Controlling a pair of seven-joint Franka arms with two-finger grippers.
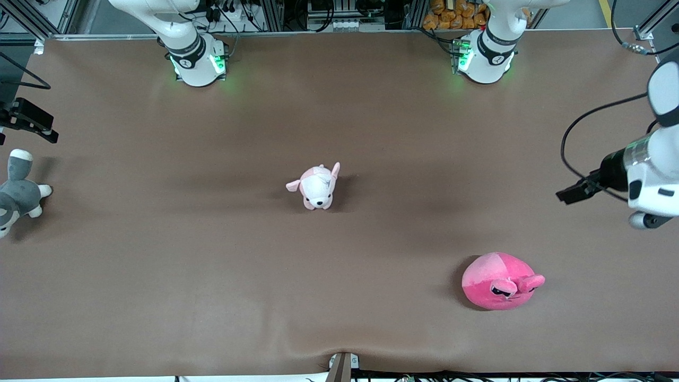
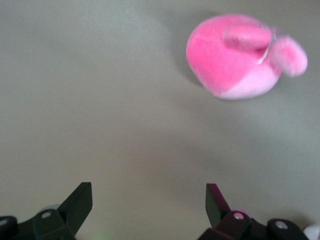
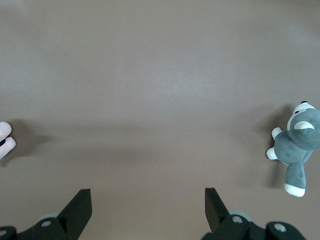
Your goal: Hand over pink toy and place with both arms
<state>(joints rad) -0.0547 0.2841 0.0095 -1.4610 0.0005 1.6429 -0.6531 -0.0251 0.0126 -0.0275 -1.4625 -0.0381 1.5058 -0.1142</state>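
Note:
The pink toy (image 1: 501,281) is a large round hot-pink plush with a lighter patch. It lies on the brown table near the front camera, toward the left arm's end. It also shows in the left wrist view (image 2: 235,57). My left gripper (image 1: 572,192) is open and empty in the air over bare table at the left arm's end, apart from the toy; the left wrist view shows it over bare table (image 2: 148,192). My right gripper (image 1: 37,124) is open and empty at the right arm's end of the table, over bare table in the right wrist view (image 3: 147,195).
A small pale pink-and-white puppy plush (image 1: 317,187) stands at the table's middle; its edge shows in the right wrist view (image 3: 5,140). A grey-and-white plush animal (image 1: 18,193) lies at the right arm's end, also in the right wrist view (image 3: 297,145). The robots' bases (image 1: 199,61) stand along the table's edge farthest from the camera.

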